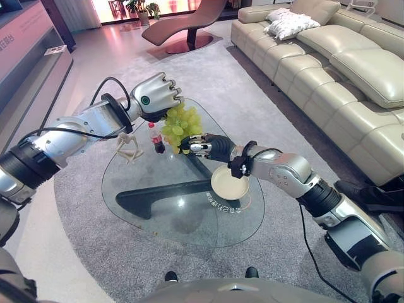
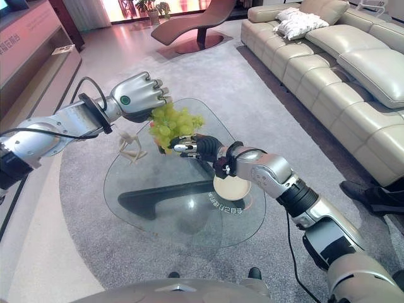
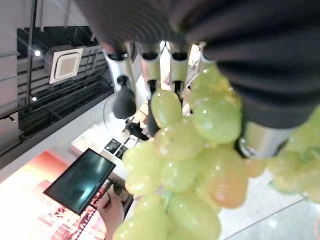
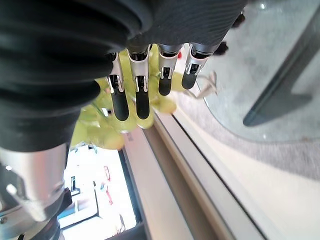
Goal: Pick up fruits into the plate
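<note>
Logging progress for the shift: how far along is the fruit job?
Done: the bunch of green grapes is lifted off the glass table. In hand: left hand grips it from above, right hand reaches beneath. Left: the round cream plate holds no fruit yet.

Glass table (image 1: 158,208), rounded, on grey rug (image 1: 82,252). Small red-capped cola bottle (image 1: 154,138) stood upright on it, beside a pale wooden figure (image 1: 129,149). Cream sofa (image 1: 341,69) ran along the right, white cushion (image 1: 289,24) on it. Brown lounge chair (image 1: 186,25) stood beyond.
</note>
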Tool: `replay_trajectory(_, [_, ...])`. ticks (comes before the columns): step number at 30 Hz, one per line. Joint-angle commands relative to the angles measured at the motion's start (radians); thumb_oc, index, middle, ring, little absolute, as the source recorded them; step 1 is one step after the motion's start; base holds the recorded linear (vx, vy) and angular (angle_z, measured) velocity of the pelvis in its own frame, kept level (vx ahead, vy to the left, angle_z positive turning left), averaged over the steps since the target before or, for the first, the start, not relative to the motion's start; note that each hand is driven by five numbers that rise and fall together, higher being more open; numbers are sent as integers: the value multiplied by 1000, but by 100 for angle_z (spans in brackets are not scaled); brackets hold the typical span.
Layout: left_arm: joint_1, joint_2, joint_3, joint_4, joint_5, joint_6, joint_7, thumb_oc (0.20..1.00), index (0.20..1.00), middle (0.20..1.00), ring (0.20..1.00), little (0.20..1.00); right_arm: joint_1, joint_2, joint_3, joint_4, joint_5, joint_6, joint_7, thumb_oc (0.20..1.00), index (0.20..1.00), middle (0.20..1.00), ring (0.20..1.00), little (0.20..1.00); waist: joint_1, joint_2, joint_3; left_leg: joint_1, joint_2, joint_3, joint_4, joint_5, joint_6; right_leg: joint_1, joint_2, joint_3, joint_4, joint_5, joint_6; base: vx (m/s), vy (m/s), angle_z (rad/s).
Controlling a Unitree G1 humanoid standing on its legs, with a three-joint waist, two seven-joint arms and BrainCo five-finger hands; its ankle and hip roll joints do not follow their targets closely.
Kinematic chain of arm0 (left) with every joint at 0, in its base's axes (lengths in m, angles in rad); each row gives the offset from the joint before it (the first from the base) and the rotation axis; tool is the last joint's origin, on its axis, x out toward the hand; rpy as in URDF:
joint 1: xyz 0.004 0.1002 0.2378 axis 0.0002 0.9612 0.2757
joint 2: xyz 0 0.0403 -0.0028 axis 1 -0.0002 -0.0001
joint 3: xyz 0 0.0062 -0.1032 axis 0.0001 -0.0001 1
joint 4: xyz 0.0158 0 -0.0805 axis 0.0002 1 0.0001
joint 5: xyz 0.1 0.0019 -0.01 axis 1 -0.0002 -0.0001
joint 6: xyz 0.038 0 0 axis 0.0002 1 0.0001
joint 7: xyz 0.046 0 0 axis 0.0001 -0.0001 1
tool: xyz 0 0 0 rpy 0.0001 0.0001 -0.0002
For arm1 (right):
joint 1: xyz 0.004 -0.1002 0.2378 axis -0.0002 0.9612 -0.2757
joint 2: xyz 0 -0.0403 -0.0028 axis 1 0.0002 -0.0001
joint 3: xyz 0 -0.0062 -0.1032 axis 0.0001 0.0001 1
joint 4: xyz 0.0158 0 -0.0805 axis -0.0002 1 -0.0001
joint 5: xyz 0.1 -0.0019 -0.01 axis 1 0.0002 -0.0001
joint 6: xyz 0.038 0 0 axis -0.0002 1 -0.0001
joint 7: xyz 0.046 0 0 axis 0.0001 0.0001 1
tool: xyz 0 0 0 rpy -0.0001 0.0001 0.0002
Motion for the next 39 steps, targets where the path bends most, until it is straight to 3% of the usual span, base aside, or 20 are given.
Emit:
replay_trajectory(1, [-30, 14, 85, 26, 32, 34, 3, 200, 200, 200, 200, 200, -91, 8, -34, -58, -84, -107, -21, 1000, 1000, 1000, 1000, 1000, 9, -29, -21, 3, -9, -3, 33, -113, 5, 70, -39, -64, 23, -95, 32, 31, 23, -2])
replay_trajectory(11, [-13, 74, 138, 44, 23, 84, 31, 200, 200, 200, 200, 200, -70, -62, -47, -89, -81, -60, 70, 1000, 1000, 1000, 1000, 1000, 10, -30, -22, 7, -8, -2, 31, -112, 3, 73, -39, -63, 28, -97, 34, 0, 0, 0])
replay_trajectory(28, [42, 114, 200, 110, 8, 146, 35, 200, 200, 200, 200, 200, -49, -153, -66, -206, -158, -123, 247, 1000, 1000, 1000, 1000, 1000, -3, -34, -22, 12, -2, -5, 20, -102, -1, 73, -31, -47, 32, -100, 34, 1, 0, -1])
replay_trajectory(36, [42, 116, 208, 141, -11, 136, 76, 200, 200, 200, 200, 200, -50, -161, -80, -220, -171, -157, 233, 1000, 1000, 1000, 1000, 1000, -5, -35, -19, 12, 1, -1, 19, -101, -1, 72, -32, -48, 29, -96, 35, 0, 0, 0])
replay_trajectory(39, [61, 102, 225, 116, -9, 129, 73, 200, 200, 200, 200, 200, -35, -143, -103, -220, -216, -189, 156, 1000, 1000, 1000, 1000, 1000, -6, -32, -19, 15, 2, 1, 19, -102, -1, 74, -34, -48, 27, -96, 36, 0, 0, 0])
